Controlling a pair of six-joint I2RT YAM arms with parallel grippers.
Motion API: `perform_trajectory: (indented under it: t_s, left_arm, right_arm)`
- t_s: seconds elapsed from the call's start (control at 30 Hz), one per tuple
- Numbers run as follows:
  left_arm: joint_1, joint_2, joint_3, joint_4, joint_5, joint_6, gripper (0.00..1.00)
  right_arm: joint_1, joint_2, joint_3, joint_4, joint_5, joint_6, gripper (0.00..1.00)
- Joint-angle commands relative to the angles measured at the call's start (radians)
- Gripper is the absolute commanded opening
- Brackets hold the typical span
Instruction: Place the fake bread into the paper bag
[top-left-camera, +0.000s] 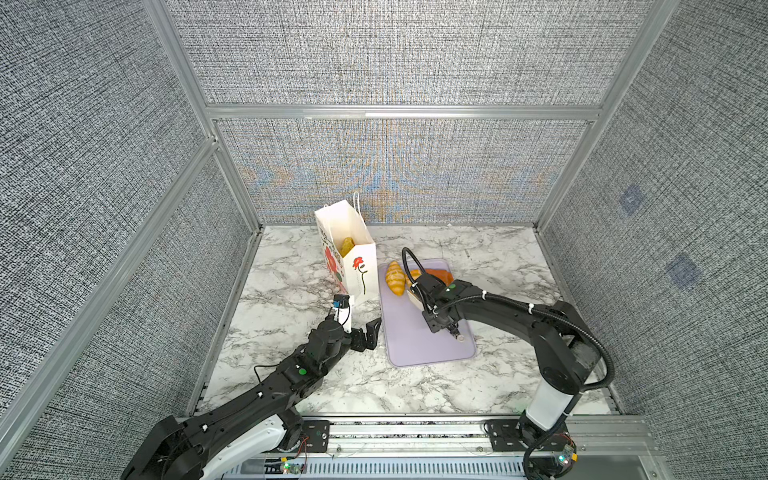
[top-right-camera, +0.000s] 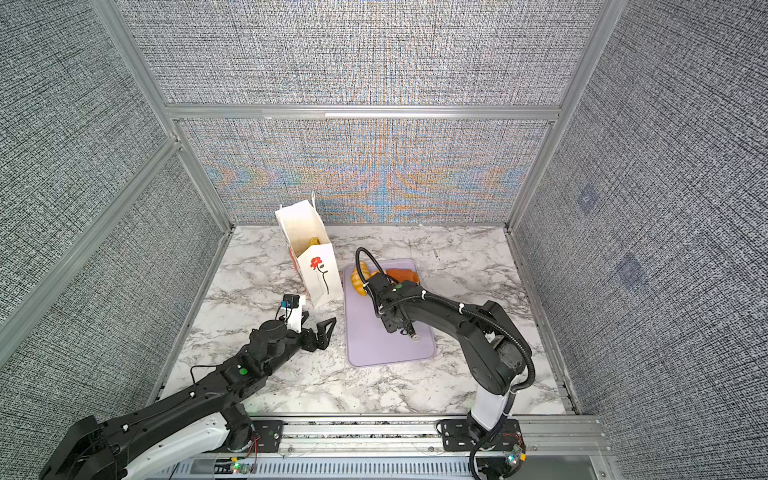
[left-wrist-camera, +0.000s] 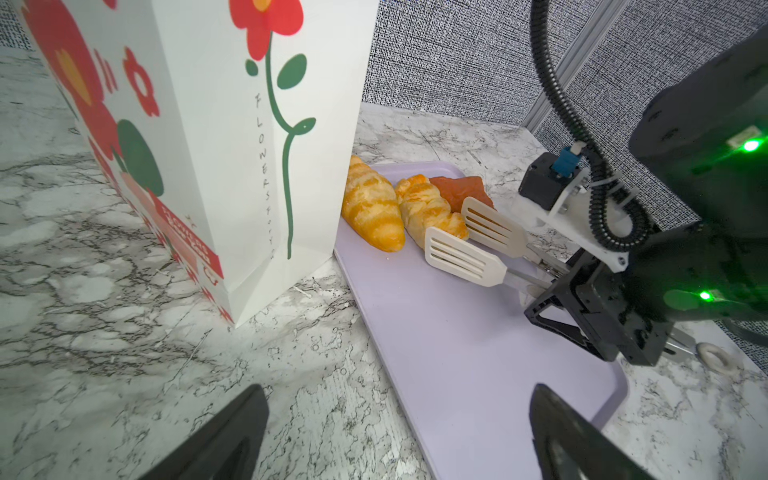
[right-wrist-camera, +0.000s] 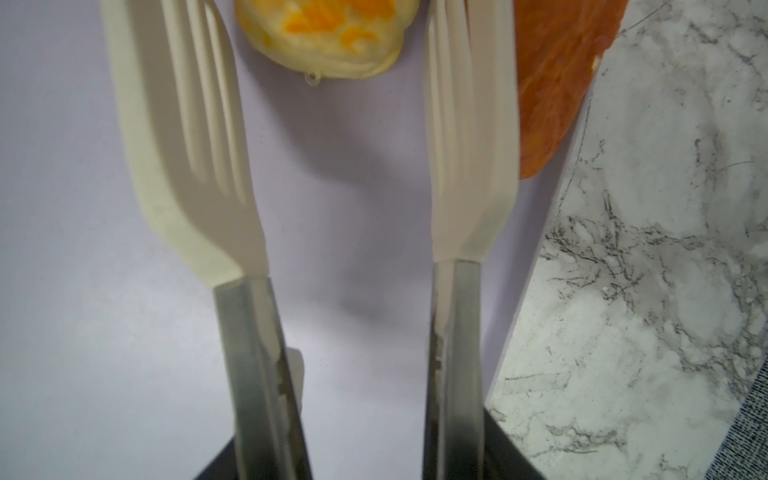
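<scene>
The white paper bag (top-left-camera: 353, 249) (top-right-camera: 311, 257) with red flowers stands upright and open at the back; one yellow croissant (top-left-camera: 347, 245) shows inside it. On the lavender tray (top-left-camera: 415, 345) lie two striped croissants (left-wrist-camera: 374, 208) (left-wrist-camera: 428, 208) and a darker orange-brown pastry (left-wrist-camera: 461, 189). My right gripper (right-wrist-camera: 365, 453) is shut on cream tongs (left-wrist-camera: 469, 249), whose blades stand apart just short of the nearer croissant (right-wrist-camera: 324, 37), with nothing between them. My left gripper (left-wrist-camera: 399, 395) hovers open and empty near the bag's front corner (top-right-camera: 318, 322).
The tray (left-wrist-camera: 457, 353) lies right of the bag on the marble table (top-left-camera: 291, 374). The tongs' ring end (top-left-camera: 460, 337) sticks out behind my right wrist. Grey panel walls and aluminium rails close in the back and both sides.
</scene>
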Motion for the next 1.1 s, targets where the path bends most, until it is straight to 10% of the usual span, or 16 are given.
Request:
perform_trajectory:
  t_s: [0.0,1.07]
  left_arm:
    - [-0.001,0.005,0.009,0.008,-0.001,0.014,0.99]
    - [-0.008,0.013,0.041,-0.011,-0.009,0.031,0.99]
  right_arm:
    - [-0.002,0.01,0.017,-0.004,0.016,0.018,0.55]
    - [-0.024,-0.041,0.015,-0.05,-0.029,-0.024,0.31]
